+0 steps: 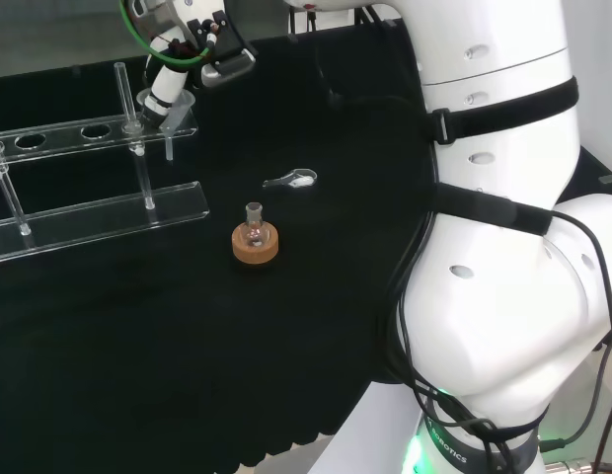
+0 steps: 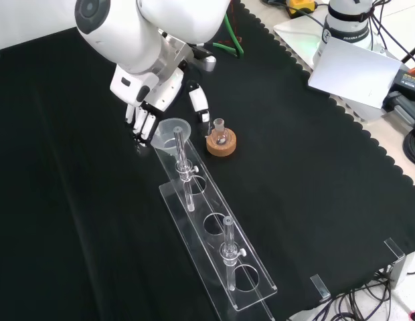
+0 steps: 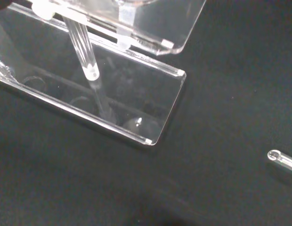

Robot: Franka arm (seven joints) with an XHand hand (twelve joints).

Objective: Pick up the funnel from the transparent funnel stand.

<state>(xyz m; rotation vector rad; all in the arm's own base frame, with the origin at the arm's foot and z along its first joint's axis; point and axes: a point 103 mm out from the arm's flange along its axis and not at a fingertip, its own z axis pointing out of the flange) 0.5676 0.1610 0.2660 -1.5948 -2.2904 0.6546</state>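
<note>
A clear funnel (image 2: pixel 171 128) sits in the end hole of the transparent stand (image 2: pixel 251 294), its stem (image 3: pixel 83 49) hanging down toward the stand's base plate (image 3: pixel 150 101). In the head view the funnel (image 1: pixel 170 107) is at the right end of the stand's upper shelf (image 1: pixel 64 136). The hand (image 2: pixel 146 100) hovers at that end of the stand. Its fingers (image 2: pixel 143 124) are partly bent beside the funnel's rim and its thumb (image 2: pixel 198 101) stands apart on the other side. The hand (image 1: pixel 178 61) is open, and I see nothing held in it.
A small flask on a cork ring (image 1: pixel 255 243) stands on the black cloth near the stand's end, also close to the funnel in the front view (image 2: pixel 221 142). A small clear spoon-like piece (image 1: pixel 291 180) lies beyond it. The arm's white links (image 1: pixel 503 247) rise at the head view's right.
</note>
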